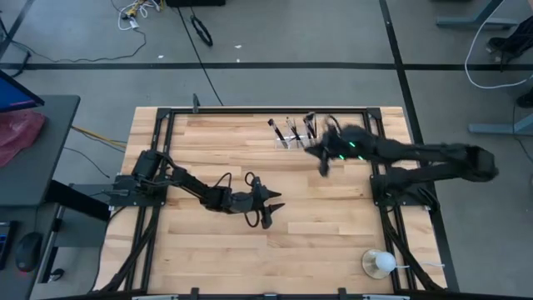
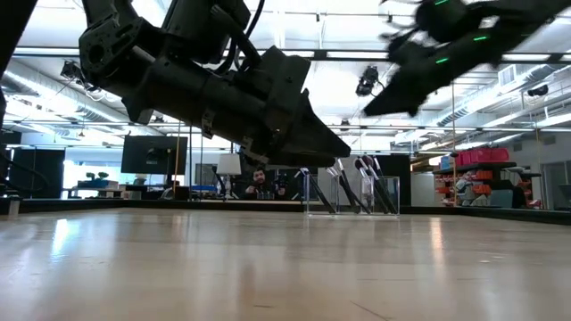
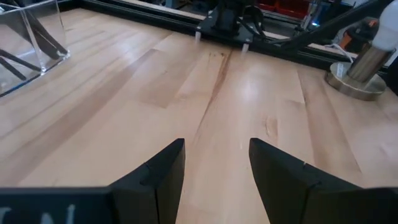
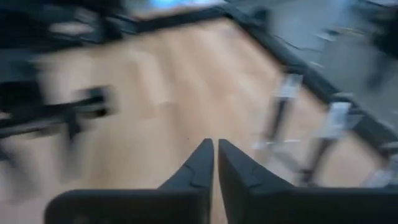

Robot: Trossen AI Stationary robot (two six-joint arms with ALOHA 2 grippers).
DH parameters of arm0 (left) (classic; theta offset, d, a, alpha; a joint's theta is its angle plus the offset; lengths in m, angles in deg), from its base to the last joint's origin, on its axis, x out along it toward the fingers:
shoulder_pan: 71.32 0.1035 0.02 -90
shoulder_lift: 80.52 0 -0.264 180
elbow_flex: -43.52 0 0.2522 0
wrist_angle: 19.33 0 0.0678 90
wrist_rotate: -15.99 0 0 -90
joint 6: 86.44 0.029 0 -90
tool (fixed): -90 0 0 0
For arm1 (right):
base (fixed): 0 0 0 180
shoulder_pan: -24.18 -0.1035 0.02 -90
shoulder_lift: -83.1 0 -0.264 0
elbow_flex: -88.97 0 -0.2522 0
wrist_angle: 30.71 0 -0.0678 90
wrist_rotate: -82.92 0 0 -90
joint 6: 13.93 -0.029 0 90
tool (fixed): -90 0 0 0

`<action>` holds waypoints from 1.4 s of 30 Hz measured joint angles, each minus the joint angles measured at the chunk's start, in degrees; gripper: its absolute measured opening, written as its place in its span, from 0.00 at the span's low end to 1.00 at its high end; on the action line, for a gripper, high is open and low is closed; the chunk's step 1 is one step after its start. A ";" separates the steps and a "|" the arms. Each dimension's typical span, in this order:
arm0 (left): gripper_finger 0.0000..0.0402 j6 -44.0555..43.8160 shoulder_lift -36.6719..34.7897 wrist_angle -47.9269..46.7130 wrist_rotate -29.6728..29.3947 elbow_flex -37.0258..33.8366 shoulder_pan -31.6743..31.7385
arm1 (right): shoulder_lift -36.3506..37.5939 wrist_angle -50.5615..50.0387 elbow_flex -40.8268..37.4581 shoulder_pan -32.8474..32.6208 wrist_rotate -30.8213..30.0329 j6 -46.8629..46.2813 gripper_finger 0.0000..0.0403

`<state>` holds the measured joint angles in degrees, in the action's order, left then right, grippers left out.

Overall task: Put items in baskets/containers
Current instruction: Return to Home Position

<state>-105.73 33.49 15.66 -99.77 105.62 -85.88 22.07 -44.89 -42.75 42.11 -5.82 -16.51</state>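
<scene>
The brushes (image 1: pixel 293 129) stand leaning in the clear organizer (image 1: pixel 287 143) at the upper middle of the high view, near the table's (image 1: pixel 208 250) top edge. The right gripper (image 1: pixel 321 167) hangs just below and to the right of the organizer, its fingers together on nothing. The right wrist view shows only a sliver between them. Going home well, I judge, means rising first, then drawing back toward the right of the frame, so the wrist never sweeps the handles poking above the organizer's rim. The left gripper (image 1: pixel 271 210) waits at mid-frame, fingers apart and empty, well clear of that path.
</scene>
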 joint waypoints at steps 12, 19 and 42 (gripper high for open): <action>0.46 0.33 0.00 0.66 -2.35 0.00 -1.10 | 36.19 1.33 -19.92 -16.03 6.28 -7.20 0.04; 0.46 -1.14 0.00 0.71 -2.73 0.00 -1.07 | 46.67 2.13 -27.44 -16.17 8.79 -7.46 0.01; 0.46 -2.61 0.09 0.70 -4.09 0.04 -1.05 | 61.05 4.51 -33.45 -16.06 11.47 -7.03 0.01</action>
<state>-108.33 33.58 16.36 -103.86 105.66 -86.94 83.12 -40.38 -76.20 26.05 5.66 -23.55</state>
